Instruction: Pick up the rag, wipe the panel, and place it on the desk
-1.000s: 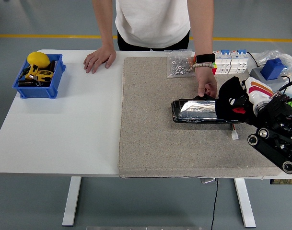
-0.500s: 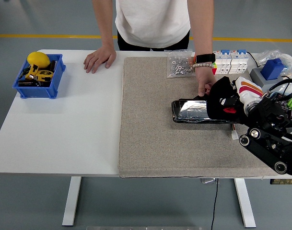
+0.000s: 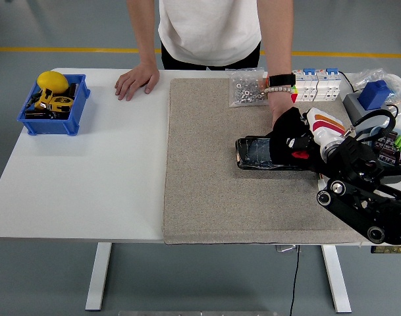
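1. One blue bin [image 3: 53, 113] at upper left of the frame, holding a yellow ball [image 3: 53, 81] and yellow-black tools; no readable writing anywhere.
2. Clear bag of metal nuts [image 3: 247, 89] at upper centre on the grey mat [image 3: 213, 191].
3. Right of centre: right hand [image 3: 304, 139] clamped on the black rag [image 3: 287, 137], pressed onto the right part of the dark panel [image 3: 255, 153].
4. Person's hand [image 3: 277, 112] touching the panel's far edge; other hand [image 3: 137, 81] flat on the white table [image 3: 88, 184].

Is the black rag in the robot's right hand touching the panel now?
Touching. The head view shows the rag lying directly over the panel, no gap visible.
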`<state>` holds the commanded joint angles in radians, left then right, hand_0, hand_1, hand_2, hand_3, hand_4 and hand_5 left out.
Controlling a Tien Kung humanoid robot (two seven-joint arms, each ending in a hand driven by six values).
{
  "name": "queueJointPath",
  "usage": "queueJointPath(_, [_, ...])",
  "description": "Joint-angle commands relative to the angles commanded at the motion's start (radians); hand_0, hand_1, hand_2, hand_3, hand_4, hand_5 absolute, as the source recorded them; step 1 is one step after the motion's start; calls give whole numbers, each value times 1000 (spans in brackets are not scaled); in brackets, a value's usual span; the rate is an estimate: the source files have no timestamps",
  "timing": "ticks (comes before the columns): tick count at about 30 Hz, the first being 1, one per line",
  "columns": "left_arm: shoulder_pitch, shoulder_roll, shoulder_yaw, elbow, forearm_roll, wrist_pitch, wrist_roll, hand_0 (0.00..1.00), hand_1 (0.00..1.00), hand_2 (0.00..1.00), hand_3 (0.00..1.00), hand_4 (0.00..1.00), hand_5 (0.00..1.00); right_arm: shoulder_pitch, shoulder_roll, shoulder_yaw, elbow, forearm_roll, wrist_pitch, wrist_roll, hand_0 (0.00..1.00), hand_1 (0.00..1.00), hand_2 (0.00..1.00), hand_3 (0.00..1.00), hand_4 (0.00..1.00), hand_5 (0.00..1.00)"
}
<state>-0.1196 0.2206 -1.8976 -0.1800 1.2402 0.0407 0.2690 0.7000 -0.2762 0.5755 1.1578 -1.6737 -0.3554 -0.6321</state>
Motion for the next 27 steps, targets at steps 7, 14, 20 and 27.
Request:
queueJointPath(7, [4, 2, 2, 0, 0, 1, 1, 685, 729, 731, 607, 673, 626, 11, 14, -22, 11, 1, 2, -3, 249, 292, 340, 365, 731, 2])
queueJointPath(14, [4, 4, 9, 0, -5, 1, 1, 686, 730, 731, 607, 673, 626, 20, 32, -45, 21, 4, 4, -5, 249, 293, 340, 365, 732, 2])
queueJointPath(20, [7, 5, 9, 0, -5, 2, 2, 686, 730, 731, 606, 674, 627, 26, 47, -60, 26, 5, 7, -6, 247, 292, 340, 364, 729, 2])
queueJointPath(27, [5, 6, 13, 0, -6, 1, 2, 684, 729, 731, 607, 673, 626, 41, 61, -75, 33, 8, 8, -6, 248, 293, 340, 365, 731, 2])
